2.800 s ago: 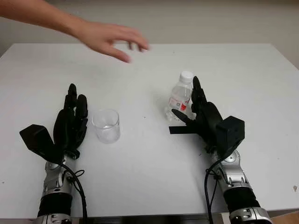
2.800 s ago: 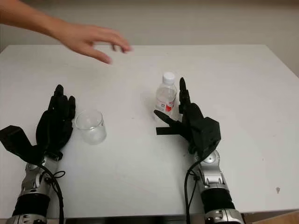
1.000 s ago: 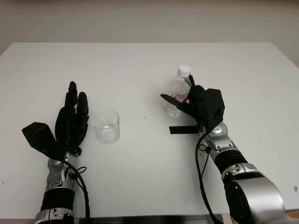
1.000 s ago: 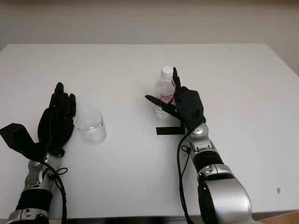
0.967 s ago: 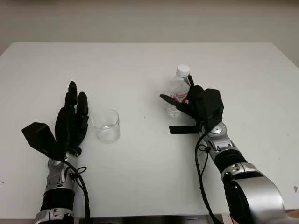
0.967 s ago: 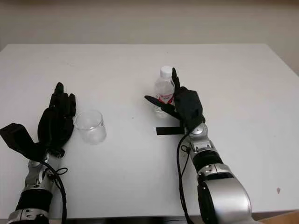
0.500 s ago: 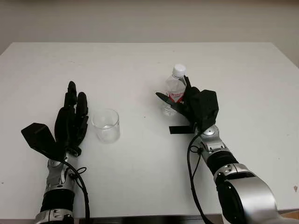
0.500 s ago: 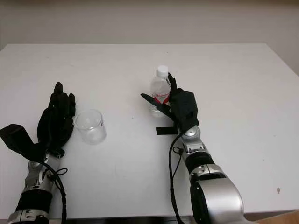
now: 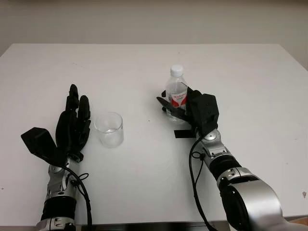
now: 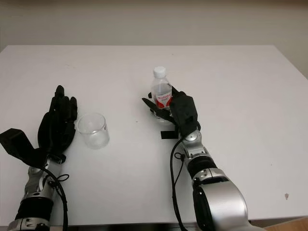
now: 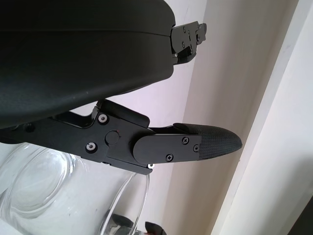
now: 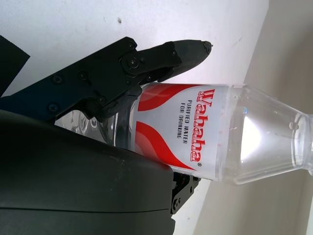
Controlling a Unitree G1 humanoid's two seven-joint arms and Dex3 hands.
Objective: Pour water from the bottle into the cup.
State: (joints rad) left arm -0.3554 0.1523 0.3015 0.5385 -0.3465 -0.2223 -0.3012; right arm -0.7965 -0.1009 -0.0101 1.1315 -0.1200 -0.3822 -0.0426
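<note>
A clear plastic water bottle (image 9: pixel 177 90) with a white cap and a red label stands upright right of the table's centre. My right hand (image 9: pixel 180 108) is shut on its lower half. In the right wrist view the thumb (image 12: pixel 166 55) lies along the side of the bottle (image 12: pixel 205 125). An empty clear cup (image 9: pixel 109 129) stands on the table to the left of the bottle, well apart from it. My left hand (image 9: pixel 76 107) is open just left of the cup, not touching it. The left wrist view has the cup's rim (image 11: pixel 137 196) below one of my fingers (image 11: pixel 205 143).
A short black strip (image 9: pixel 182 133) lies on the white table (image 9: pixel 144 178) just below my right hand. The table's far edge meets a pale wall.
The person's hand has left the far left of the table. My right hand has closed on the bottle. The left hand and cup have stayed put.
</note>
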